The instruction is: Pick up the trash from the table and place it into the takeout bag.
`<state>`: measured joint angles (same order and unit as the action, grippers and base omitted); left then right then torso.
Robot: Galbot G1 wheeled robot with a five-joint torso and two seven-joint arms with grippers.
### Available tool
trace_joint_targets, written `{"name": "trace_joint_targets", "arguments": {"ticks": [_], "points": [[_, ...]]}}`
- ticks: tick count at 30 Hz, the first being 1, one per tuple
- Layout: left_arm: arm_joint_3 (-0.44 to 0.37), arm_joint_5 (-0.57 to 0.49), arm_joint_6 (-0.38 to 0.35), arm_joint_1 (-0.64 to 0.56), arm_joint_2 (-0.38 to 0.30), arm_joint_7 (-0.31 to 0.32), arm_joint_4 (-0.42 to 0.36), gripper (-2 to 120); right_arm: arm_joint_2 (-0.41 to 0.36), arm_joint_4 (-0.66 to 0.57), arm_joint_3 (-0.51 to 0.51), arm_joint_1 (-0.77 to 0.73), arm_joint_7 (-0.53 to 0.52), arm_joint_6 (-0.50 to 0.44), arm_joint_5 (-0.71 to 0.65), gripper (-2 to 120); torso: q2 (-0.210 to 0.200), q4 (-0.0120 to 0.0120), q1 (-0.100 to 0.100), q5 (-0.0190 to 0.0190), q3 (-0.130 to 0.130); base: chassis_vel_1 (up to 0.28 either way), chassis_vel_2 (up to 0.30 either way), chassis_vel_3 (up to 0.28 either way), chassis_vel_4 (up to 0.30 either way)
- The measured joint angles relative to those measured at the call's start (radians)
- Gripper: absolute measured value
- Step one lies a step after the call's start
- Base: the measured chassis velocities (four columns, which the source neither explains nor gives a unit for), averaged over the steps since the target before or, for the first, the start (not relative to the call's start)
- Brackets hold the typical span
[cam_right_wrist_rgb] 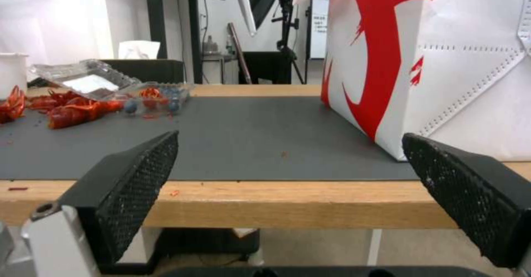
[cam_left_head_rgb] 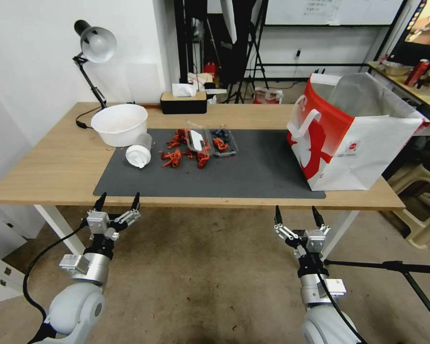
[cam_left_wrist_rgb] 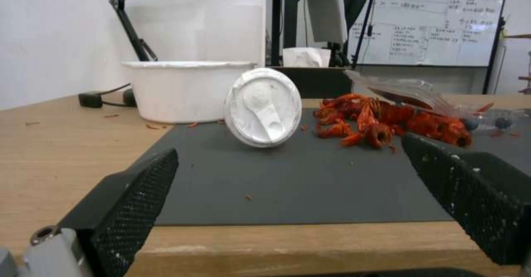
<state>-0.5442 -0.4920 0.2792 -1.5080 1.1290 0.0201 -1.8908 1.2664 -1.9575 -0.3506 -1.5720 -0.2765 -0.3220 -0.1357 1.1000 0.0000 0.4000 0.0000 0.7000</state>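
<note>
Trash: red crayfish shells [cam_left_head_rgb: 184,152], tipped white-lidded cup [cam_left_head_rgb: 139,152], white bowl [cam_left_head_rgb: 119,124], left of the red-and-white paper takeout bag [cam_left_head_rgb: 349,138].
Grippers: left gripper [cam_left_head_rgb: 118,201] and right gripper [cam_left_head_rgb: 296,216], fingers apart, before the table edge [cam_left_head_rgb: 224,202], ready to reach.

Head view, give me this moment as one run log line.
left gripper: open, before table edge | right gripper: open, before table edge | lidded cup: on its side on mat | takeout bag: upright

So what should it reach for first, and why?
Probably the left pincer should move forward to the tipped white-lidded cup on the dark grey mat: it lies nearest that open pincer, while both pincers hang before the table edge holding nothing.
</note>
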Motion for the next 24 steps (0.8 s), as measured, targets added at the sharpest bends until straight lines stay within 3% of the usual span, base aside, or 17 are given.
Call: {"name": "trace_joint_targets", "arguments": {"ticks": [7,14,24], "points": [[0.012,0.007,-0.033,0.038,-0.02,0.002,-0.005,100,0.0,0.001,0.002,0.001,0.001,-0.001,0.0,100,0.0,0.0,0.0,0.0,0.0,0.0,0.0,0.0,0.0],[0.043,-0.005,-0.121,0.104,-0.068,0.025,-0.015,100,-0.002,0.005,0.002,0.005,0.001,-0.001,-0.001,100,0.0,0.0,0.0,-0.0001,0.0,0.0,0.0,0.0,0.0],[0.107,-0.101,-0.27,0.227,-0.139,0.083,0.011,100,-0.002,0.02,0.01,0.02,0.002,-0.001,-0.001,100,0.0,0.0,0.0,-0.0001,0.0,0.0,0.0,0.0,0.0]]}}
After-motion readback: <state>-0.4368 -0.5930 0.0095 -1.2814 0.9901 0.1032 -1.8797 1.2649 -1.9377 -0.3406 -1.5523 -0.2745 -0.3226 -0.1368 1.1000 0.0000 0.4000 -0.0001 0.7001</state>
